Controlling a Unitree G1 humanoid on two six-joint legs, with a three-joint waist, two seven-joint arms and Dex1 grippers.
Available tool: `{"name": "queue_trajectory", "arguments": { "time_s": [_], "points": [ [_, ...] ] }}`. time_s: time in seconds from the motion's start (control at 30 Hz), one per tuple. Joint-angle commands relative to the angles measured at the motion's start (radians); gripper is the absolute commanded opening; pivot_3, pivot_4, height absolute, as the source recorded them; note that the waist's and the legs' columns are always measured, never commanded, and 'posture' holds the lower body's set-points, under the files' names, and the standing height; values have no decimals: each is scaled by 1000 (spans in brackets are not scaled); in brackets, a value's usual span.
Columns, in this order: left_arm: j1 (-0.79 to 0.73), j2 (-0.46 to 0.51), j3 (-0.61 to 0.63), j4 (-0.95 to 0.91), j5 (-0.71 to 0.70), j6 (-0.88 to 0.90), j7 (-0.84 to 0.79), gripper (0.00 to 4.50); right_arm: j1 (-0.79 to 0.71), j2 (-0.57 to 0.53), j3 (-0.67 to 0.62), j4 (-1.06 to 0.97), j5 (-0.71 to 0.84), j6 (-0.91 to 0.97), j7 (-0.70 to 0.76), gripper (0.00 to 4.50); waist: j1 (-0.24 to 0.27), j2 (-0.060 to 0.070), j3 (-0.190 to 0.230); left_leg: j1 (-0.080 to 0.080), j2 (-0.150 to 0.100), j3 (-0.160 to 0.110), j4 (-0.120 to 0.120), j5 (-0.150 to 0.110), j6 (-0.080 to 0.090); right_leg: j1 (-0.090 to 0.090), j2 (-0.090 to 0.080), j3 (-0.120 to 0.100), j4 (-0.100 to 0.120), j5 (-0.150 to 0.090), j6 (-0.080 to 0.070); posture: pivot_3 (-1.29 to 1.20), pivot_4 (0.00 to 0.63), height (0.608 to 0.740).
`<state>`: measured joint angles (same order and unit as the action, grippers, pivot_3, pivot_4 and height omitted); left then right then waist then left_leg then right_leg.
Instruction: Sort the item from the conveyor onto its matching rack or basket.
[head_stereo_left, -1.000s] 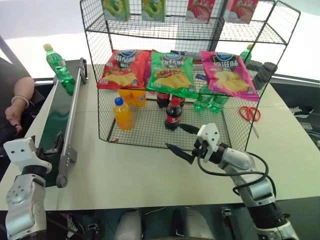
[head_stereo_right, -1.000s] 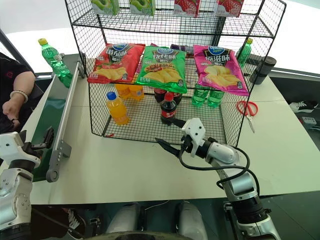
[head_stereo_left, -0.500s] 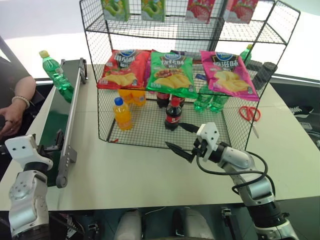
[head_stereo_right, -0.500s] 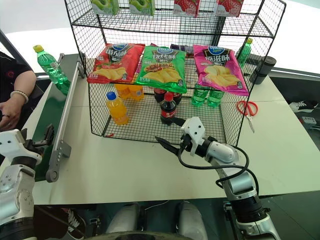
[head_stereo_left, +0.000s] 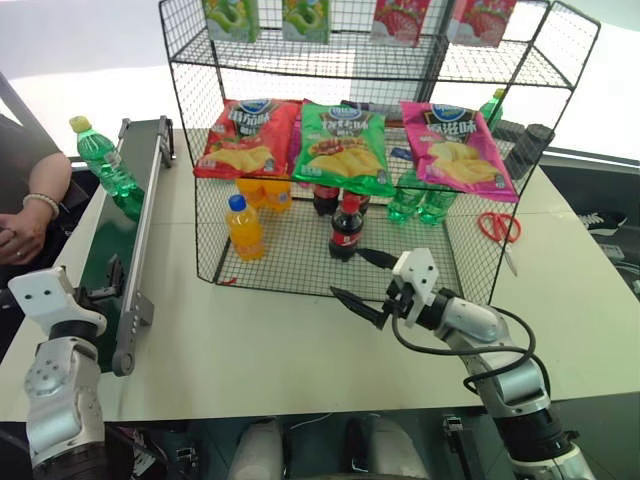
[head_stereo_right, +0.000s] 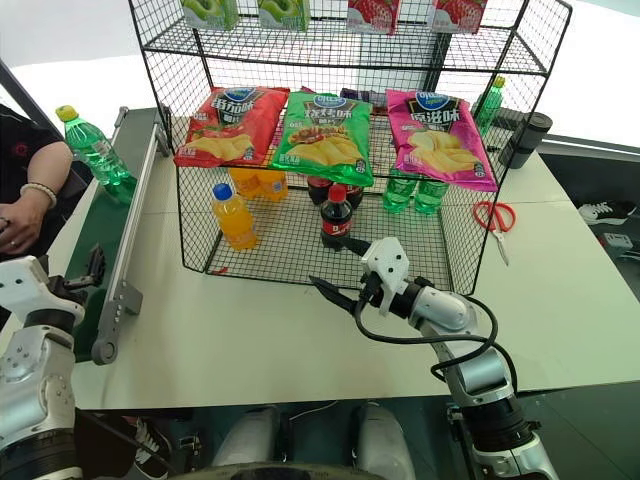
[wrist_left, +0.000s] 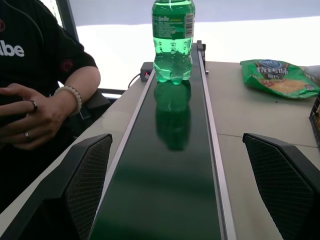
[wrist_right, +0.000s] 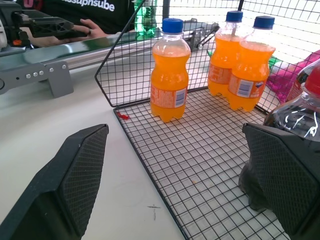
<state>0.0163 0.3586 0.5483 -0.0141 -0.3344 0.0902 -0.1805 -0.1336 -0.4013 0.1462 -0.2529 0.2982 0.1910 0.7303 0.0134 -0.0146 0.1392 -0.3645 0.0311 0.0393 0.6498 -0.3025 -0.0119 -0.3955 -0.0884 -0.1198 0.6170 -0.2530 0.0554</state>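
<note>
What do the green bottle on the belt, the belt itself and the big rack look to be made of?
The small green soda bottle with a yellow cap looks like clear tinted plastic: light passes through it. The dark green conveyor belt seems smooth, glossy rubber or PVC, since it mirrors the bottle; its side rails look like grey metal. The large black wire-mesh rack appears to be coated steel wire in thin welded grids.

Red-handled scissors (head_stereo_left: 498, 229) lie on the white table (head_stereo_left: 270, 340), three orange soda bottles (wrist_right: 170, 70) stand together nearby, and a seated person's hand (wrist_left: 30, 117) rests at the table's edge.
</note>
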Motion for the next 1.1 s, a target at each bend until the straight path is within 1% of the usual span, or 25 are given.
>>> {"name": "queue_trajectory", "arguments": {
  "time_s": [0.03, 0.53, 0.7, 1.1],
  "points": [
    [-7, -1, -4, -10, 25, -36, 25, 4500, 1, 1, 3, -51, 8, -14, 9, 4467, 0, 0, 0, 0, 0, 0, 0, 0, 0, 0, 0, 0, 0, 0, 0, 0, 150, 734],
    [-24, -20, -22, 18, 30, -62, 59, 4500, 21, 0, 36, -74, 0, -19, 26, 4467, 0, 0, 0, 0, 0, 0, 0, 0, 0, 0, 0, 0, 0, 0, 0, 0, 150, 734],
    [-44, -26, -10, 36, 12, -58, 66, 4500, 35, 0, 37, -94, 13, -9, 26, 4467, 0, 0, 0, 0, 0, 0, 0, 0, 0, 0, 0, 0, 0, 0, 0, 0, 150, 734],
    [-59, -26, -13, 60, 42, -91, 85, 4500, 46, 5, 47, -117, 21, 12, 36, 4467, 0, 0, 0, 0, 0, 0, 0, 0, 0, 0, 0, 0, 0, 0, 0, 0, 150, 734]
  ]
}}
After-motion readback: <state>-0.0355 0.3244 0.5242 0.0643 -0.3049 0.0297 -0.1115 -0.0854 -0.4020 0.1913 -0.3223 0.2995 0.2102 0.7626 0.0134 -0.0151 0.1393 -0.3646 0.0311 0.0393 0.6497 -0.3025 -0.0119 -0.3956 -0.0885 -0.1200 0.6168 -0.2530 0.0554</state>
